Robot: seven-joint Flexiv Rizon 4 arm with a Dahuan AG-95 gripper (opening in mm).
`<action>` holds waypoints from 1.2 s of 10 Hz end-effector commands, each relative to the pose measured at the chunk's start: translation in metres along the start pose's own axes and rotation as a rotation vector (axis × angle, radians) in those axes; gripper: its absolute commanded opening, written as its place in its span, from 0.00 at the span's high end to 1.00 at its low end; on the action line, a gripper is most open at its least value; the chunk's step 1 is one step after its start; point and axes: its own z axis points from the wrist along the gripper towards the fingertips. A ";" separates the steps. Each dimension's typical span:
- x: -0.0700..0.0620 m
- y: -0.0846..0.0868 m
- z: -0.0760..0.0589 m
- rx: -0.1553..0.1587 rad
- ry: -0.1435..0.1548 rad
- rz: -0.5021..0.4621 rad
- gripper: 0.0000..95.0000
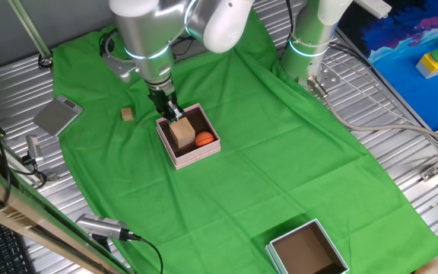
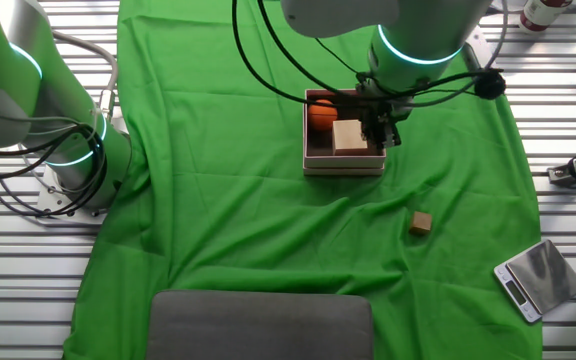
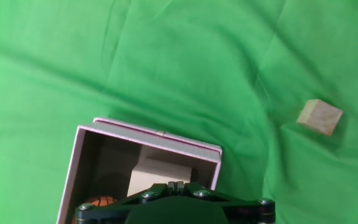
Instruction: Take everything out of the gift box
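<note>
The pink-walled gift box (image 1: 192,156) (image 2: 343,165) (image 3: 160,138) sits on the green cloth. Inside it are a tan wooden cube (image 1: 182,134) (image 2: 348,136) (image 3: 157,174) and a smaller orange ball (image 1: 204,138) (image 2: 322,113) (image 3: 98,202) beside it. My gripper (image 1: 176,114) (image 2: 380,132) (image 3: 174,185) hangs over the box's edge next to the cube. Its fingers are pressed together and hold nothing. The hand view shows only part of the ball, at the bottom edge.
A small brown block (image 1: 128,113) (image 2: 421,223) (image 3: 320,117) lies on the cloth away from the box. A larger teal-grey box (image 1: 308,250) stands near the cloth's edge. A metal scale (image 1: 58,116) (image 2: 538,278) and a second arm's base (image 1: 310,38) flank the cloth.
</note>
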 end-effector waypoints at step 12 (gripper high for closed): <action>0.017 0.019 0.015 0.037 -0.007 0.132 0.20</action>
